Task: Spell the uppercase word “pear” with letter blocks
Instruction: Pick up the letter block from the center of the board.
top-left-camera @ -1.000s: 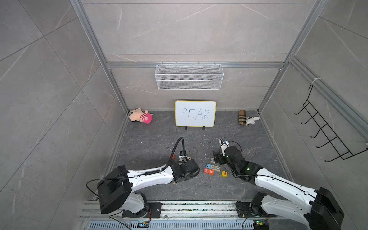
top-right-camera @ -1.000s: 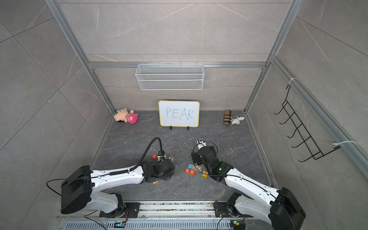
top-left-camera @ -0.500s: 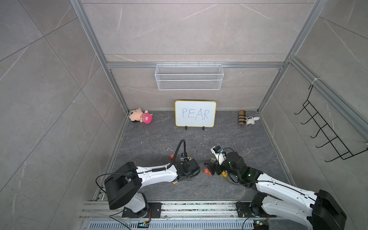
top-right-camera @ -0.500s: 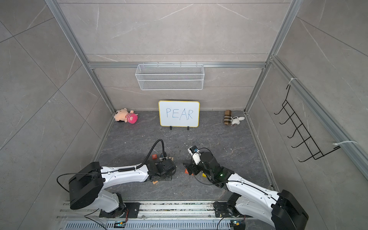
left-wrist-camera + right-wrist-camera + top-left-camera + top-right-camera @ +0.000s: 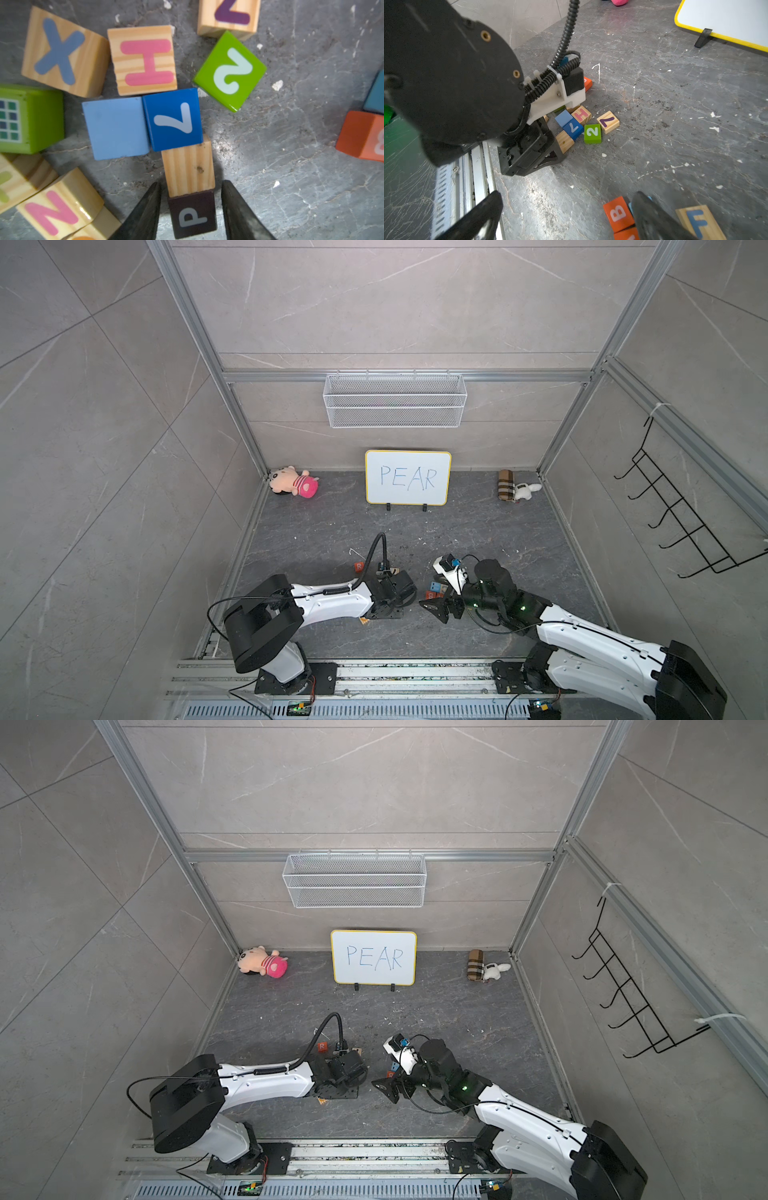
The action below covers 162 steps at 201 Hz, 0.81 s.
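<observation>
The black P block point(image 5: 192, 215) lies flat on the floor between the fingers of my left gripper point(image 5: 191, 182). A thin gap shows on each side of it, so the jaws are open around it. A plain wooden block point(image 5: 188, 168) butts against its far side. The orange-red R block point(image 5: 359, 566) sits alone just beyond the left wrist. My right gripper point(image 5: 566, 194) hangs wide open over scattered blocks. Under its one finger, below the B cube point(image 5: 618, 214), lies another orange-red block point(image 5: 626, 234) whose letter I cannot read. The E block is hidden.
Loose cubes crowd the left gripper: wooden X point(image 5: 62, 52), H point(image 5: 145, 60), green 2 point(image 5: 229, 70), blue 7 point(image 5: 173, 119), N point(image 5: 56, 207). A wooden F point(image 5: 697, 222) lies by the right finger. The PEAR whiteboard point(image 5: 407, 477) and two plush toys stand at the back wall.
The left gripper's jaws have narrowed toward the P block. The right arm has swung toward the front and left, and its jaws have opened wider.
</observation>
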Each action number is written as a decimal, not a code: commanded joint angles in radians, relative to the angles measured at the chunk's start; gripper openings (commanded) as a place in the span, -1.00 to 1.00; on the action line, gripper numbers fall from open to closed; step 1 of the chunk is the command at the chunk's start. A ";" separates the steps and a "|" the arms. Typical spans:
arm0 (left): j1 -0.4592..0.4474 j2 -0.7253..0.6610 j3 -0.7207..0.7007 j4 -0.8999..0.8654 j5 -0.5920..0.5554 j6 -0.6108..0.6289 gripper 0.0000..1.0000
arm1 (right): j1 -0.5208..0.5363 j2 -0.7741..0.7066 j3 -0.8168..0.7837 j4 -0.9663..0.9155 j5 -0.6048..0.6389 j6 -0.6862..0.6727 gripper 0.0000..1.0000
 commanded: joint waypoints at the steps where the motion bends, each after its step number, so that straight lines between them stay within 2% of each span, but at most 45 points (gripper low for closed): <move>1: 0.008 0.019 -0.003 0.011 0.020 -0.006 -0.09 | 0.005 0.018 0.006 -0.014 -0.005 -0.010 0.98; 29: 0.007 0.024 0.005 -0.001 0.018 -0.006 -0.14 | 0.006 0.040 0.024 -0.026 0.002 -0.021 0.98; 45: 0.007 0.024 0.007 0.000 0.018 -0.003 -0.24 | 0.006 0.041 0.025 -0.023 0.021 -0.026 0.98; 162: 0.008 0.015 0.023 -0.039 0.012 -0.014 -0.49 | 0.007 0.064 0.047 -0.025 0.089 -0.048 0.98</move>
